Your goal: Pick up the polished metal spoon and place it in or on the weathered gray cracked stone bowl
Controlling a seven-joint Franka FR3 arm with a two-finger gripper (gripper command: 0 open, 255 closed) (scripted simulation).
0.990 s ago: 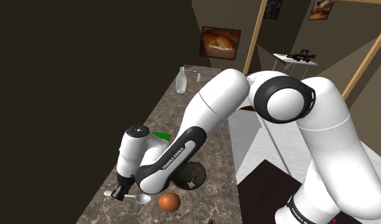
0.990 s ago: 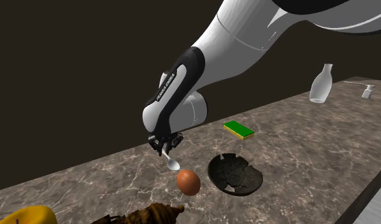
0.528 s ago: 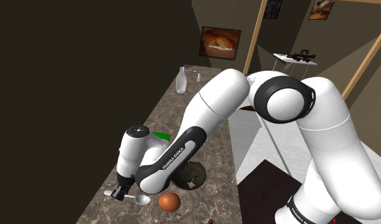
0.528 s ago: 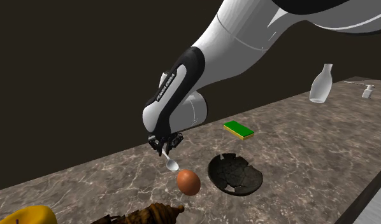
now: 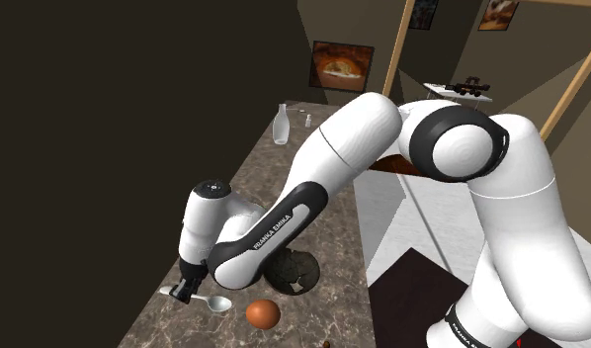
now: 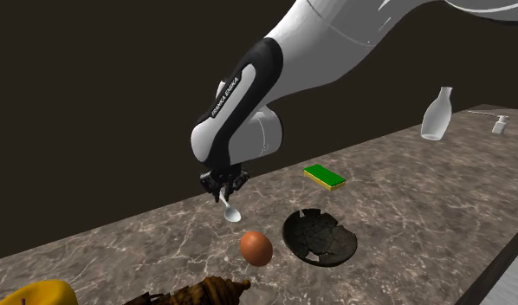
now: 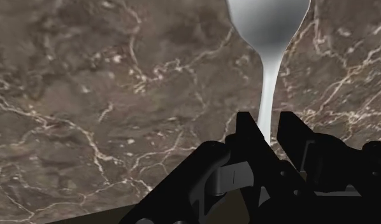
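While gripper (image 7: 267,124) clamps just the handle: spoon (image 7: 269,38) could swivel or slip.
Brown egg (image 6: 256,248), between gripper and bowl (image 6: 320,239): dangling spoon could clip it.

Up it goes: the gripper (image 6: 223,191) has risen, carrying the spoon (image 6: 232,213) clear of the marble counter (image 6: 404,199). The arm's elbow has swung higher too.

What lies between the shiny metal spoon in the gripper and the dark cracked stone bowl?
Between spoon and bowl: bare brown marbled countertop; the brown egg sits just beside that line, in the second exterior view.
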